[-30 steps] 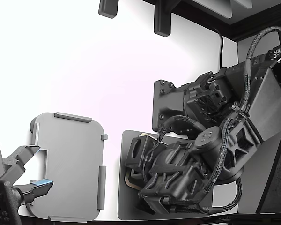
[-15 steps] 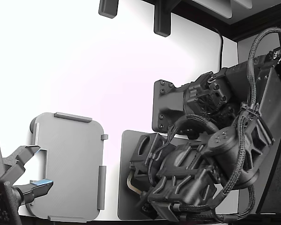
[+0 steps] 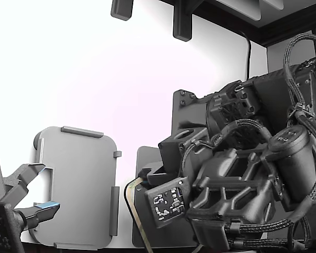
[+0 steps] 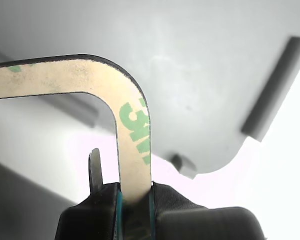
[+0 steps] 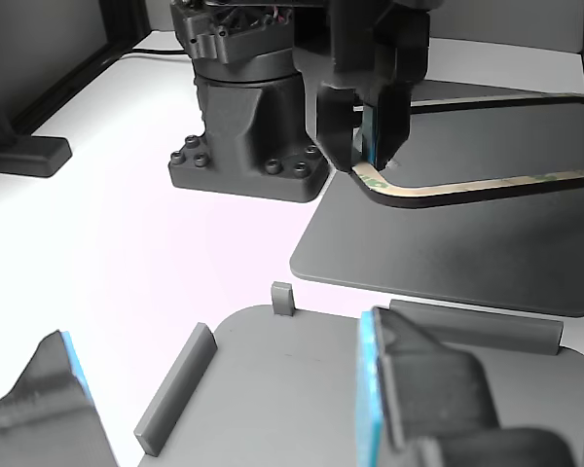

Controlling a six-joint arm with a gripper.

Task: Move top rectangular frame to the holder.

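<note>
Frame (image 3: 130,197), the top rectangular one, shows in the exterior view only as a thin tan curved edge beside the arm's lower housing, over the near edge of the dark grey mat (image 3: 143,158). The arm's black body hides the gripper and most of the mat in this view. The holder (image 3: 79,184), a light grey tray with raised rails, lies flat on the white table (image 3: 95,79) toward the exterior view's left, apart from the frame. Nothing lies in the tray. A second gripper (image 3: 29,195) with a blue pad sits at the tray's lower left edge, its fingers spread and holding nothing.

Wrist view: the gripper (image 4: 135,200) is clamped on one side of the frame (image 4: 132,130), a finger pressing each face. The frame's rim is tan with green print, and one rounded corner curves away from the fingers. Behind it lies the holder (image 4: 200,75), its surface bare, with a rail and a small tab at its edge.

Other view: the gripper (image 5: 368,136) holds the frame (image 5: 448,187) by its corner, lifted clear above the mat (image 5: 448,243) and roughly level. The holder (image 5: 282,370) sits nearer the camera, just beside the mat, with nothing resting inside its rails. The frame is over the mat, not over the tray.
</note>
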